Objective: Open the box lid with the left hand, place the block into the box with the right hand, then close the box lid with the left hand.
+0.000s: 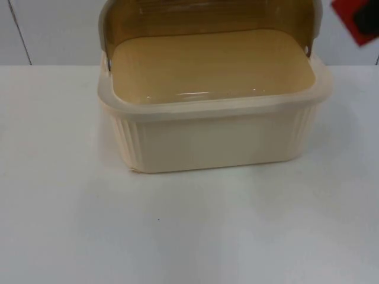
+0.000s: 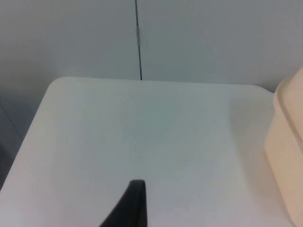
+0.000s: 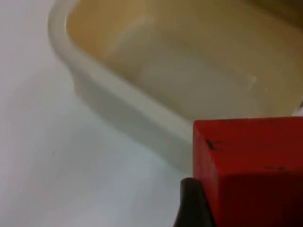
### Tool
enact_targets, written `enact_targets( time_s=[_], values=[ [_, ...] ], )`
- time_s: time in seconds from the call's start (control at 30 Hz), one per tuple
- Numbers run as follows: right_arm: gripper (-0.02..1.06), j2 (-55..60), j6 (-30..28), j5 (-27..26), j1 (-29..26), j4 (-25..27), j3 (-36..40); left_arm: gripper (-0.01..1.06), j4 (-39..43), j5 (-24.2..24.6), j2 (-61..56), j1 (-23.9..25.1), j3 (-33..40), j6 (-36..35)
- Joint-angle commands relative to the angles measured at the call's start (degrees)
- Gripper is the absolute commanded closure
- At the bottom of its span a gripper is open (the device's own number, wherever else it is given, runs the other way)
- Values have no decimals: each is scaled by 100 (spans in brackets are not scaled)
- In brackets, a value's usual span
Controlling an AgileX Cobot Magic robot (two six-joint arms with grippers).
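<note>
Top view, box (image 1: 213,127): we see a cream ribbed tub standing on the white table (image 1: 177,236), near the grey wall (image 1: 53,29).
Top view, lid (image 1: 207,18): amber, see-through, swung up and back behind the opening; we see the box's inside bare.
Top view, block (image 1: 355,21): red, up in the air beside the box's right rear corner, apart from the rim; we make out a dark shape in front of it, the right gripper (image 1: 367,21).
Left wrist view, left gripper (image 2: 130,203): we see one black fingertip over bare table; we cannot tell how wide it stands. It waits off to the box's left.
Left wrist view, box (image 2: 286,151): we see a cream side wall, well apart from the fingertip.
Right wrist view, block (image 3: 251,170): red cube clamped in the right gripper (image 3: 208,208), one black fingertip against its face.
Right wrist view, box (image 3: 137,109): open, its rim and tan floor below the block.
</note>
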Motion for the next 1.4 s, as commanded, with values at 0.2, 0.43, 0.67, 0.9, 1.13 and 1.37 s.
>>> enact_targets(
  time_s=[0.2, 0.43, 0.67, 0.9, 1.13, 1.37],
  values=[
    [104, -643, 939, -803, 25, 17, -20, 0, -14, -50, 7, -43, 32, -58],
    [104, -879, 939, -583, 25, -847, -20, 0, -14, -16, 7, -43, 32, -58],
    [104, -1043, 1998, -631, -13, -2005, -20, 0, 0, 6, 7, -43, 32, -58],
    [104, -631, 2206, -974, -13, -1720, -20, 0, -2, -31, 7, -43, 32, -58],
    [104, 23, 2314, -1149, 311, -1823, -20, 0, -2, -31, 7, -43, 32, -58],
    [104, 843, 2751, -1937, 422, -2038, 91, 0, -2, -31, 7, -43, 32, -58]
  ],
)
